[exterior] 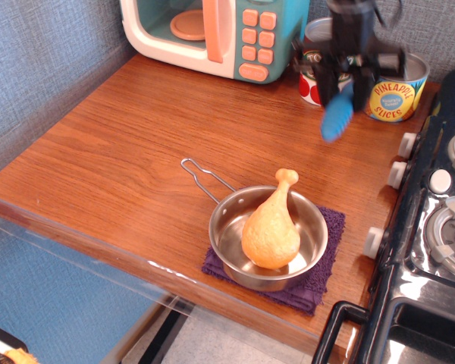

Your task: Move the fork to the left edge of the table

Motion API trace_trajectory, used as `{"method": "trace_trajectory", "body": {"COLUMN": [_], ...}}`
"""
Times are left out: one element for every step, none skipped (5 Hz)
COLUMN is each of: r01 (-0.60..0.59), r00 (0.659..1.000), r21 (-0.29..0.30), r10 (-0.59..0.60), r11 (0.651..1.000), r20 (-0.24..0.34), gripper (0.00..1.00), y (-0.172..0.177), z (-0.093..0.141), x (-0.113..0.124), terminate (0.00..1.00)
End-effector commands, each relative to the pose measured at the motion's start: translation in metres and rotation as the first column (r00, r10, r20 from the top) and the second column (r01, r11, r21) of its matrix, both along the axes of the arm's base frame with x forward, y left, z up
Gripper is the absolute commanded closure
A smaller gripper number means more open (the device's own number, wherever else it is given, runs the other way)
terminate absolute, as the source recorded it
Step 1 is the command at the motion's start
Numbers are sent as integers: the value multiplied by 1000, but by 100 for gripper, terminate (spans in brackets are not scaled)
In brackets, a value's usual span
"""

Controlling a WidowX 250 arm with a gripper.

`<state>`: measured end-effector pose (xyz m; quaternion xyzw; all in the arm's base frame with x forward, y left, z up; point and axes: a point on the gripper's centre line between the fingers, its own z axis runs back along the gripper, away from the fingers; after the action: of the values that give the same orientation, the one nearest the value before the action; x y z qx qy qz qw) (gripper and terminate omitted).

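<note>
- Surface (136,152): wide bare wood across the left half, out to the left and front edges.
- Stove (432,250) along the right edge; microwave (212,34) and cans (394,91) at the back.
- Pan (267,236) with drumstick (271,227) on a purple cloth, near the front edge.
- Gripper (341,76), blurred: fingers closed on the fork (336,117), which hangs above the surface at back right, blue handle down.

On the table (136,152) there are 2 cans (394,87), 1 fork (336,117), 1 pan (269,235), 1 chicken leg (271,227), 1 purple cloth (318,280), 1 toy microwave (212,34), 1 stove (432,250) and 1 gripper (347,76).
</note>
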<state>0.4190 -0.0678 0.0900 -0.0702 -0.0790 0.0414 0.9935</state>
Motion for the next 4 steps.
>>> {"method": "trace_trajectory", "body": {"r01": [-105,-59,-1,14], "r00": [986,995,998,999], "r21": [8,75,116,155], "r10": [103,52,-6,-22], "r11": [994,995,993,988], "r20": [132,83,60,50], "gripper": [100,100,100,100], "y": [93,141,192,241], "z": [74,66,59,49], "x": [-16,-36,-59,-69], "terminate": [0,0,0,0]}}
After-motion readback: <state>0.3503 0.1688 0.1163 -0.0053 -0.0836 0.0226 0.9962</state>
